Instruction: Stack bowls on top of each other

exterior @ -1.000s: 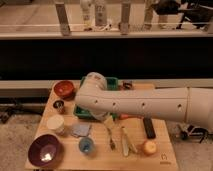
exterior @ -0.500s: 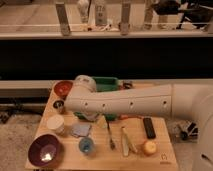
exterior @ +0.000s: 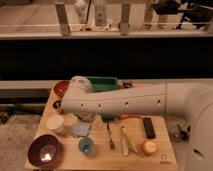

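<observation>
The large dark purple-maroon bowl (exterior: 45, 151) sits upright at the front left corner of the wooden table (exterior: 165, 157). The smaller red-orange bowl (exterior: 60, 88) sits at the back left, its right side hidden by my arm. My white arm (exterior: 125, 102) reaches from the right across the middle of the table, and its rounded end (exterior: 79, 90) is beside the red-orange bowl. The gripper is partly hidden behind this end of the arm, so I see only part of it.
A green tray (exterior: 104, 81) sits at the back behind the arm. A cream cup (exterior: 55, 123), a tiny dark cup (exterior: 56, 104), a grey cloth (exterior: 80, 130), a small blue cup (exterior: 86, 146), cutlery (exterior: 124, 140), a black bar (exterior: 149, 127) and a yellow fruit (exterior: 149, 147) lie around.
My arm has swung left, so its rounded end now sits next to the red-orange bowl. The bowls have not moved.
</observation>
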Action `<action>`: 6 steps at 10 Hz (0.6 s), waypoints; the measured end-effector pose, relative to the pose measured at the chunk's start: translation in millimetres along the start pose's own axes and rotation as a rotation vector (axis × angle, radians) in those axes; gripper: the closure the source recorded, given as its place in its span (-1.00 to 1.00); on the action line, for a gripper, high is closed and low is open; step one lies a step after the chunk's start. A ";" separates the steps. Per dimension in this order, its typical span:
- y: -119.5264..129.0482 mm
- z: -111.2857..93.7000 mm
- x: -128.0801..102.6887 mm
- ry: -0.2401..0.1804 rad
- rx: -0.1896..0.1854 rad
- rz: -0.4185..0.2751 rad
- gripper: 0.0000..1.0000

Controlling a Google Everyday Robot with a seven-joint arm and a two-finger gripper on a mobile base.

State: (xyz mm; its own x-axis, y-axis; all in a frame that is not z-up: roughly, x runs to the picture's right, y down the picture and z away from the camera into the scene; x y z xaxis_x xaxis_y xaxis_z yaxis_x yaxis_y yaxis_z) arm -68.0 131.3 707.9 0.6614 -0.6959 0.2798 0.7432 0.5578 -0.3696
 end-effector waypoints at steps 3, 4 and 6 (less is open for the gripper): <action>-8.4 -0.7 -6.1 0.002 0.011 -0.019 -0.60; -10.2 -0.8 -7.0 0.003 0.015 -0.028 -0.60; -14.9 -1.3 -10.4 0.004 0.025 -0.044 -0.60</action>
State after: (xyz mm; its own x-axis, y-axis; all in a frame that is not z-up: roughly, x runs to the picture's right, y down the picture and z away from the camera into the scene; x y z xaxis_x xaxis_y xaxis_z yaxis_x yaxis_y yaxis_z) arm -86.1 129.6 709.3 0.6279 -0.7215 0.2920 0.7737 0.5380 -0.3346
